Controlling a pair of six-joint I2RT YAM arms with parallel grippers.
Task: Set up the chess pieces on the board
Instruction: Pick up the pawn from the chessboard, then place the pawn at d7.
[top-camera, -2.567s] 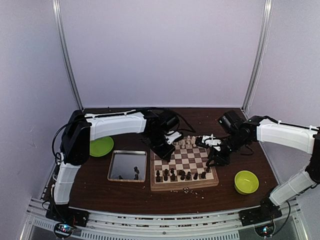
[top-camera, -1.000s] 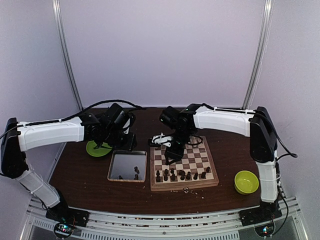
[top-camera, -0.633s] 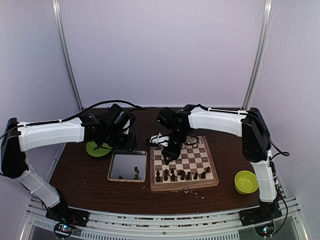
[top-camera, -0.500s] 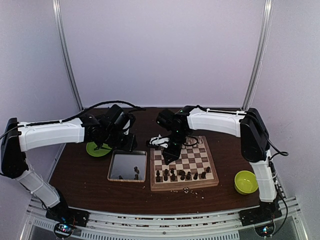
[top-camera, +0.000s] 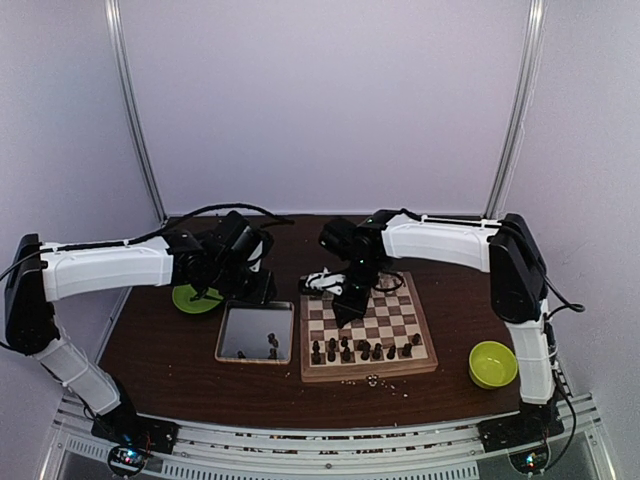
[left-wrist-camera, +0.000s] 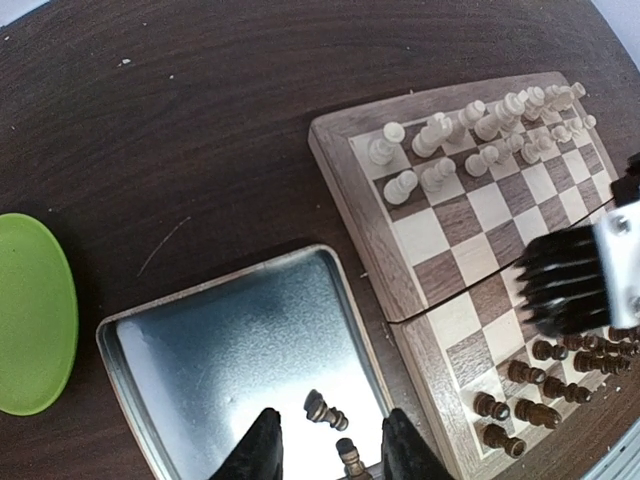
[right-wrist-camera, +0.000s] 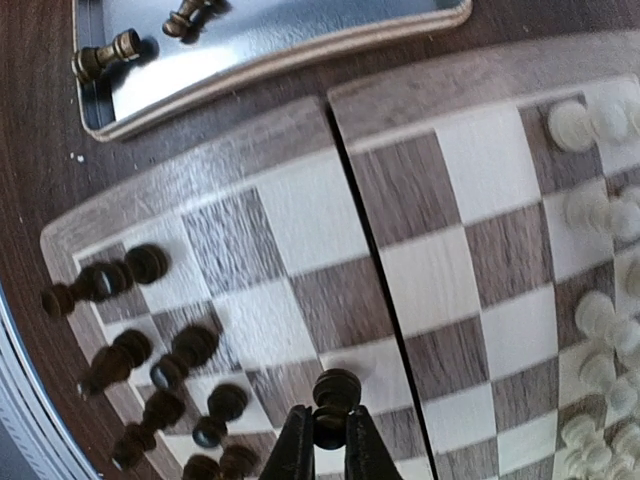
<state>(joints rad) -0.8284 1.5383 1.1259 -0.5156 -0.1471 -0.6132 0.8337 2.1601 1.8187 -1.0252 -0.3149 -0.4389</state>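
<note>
Currently: right claw (right-wrist-camera: 325, 445) pinching dark chessman (right-wrist-camera: 336, 392) over board (right-wrist-camera: 430, 290) middle squares; dark ranks (top-camera: 362, 350) lying toward near edge. Left claw (left-wrist-camera: 330, 440) partly spread, hovering over tray (left-wrist-camera: 180, 350) holding three chessmen (left-wrist-camera: 325, 410).

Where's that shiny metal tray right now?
In the overhead view, the tray sits just left of the chessboard, nearer the arms' bases than the green plate.

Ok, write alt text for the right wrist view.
The right tool grips a dark chess piece over the board. More dark pieces cluster at lower left, pale pieces line the right edge, and a silver tray holding two dark pieces sits at top.
</note>
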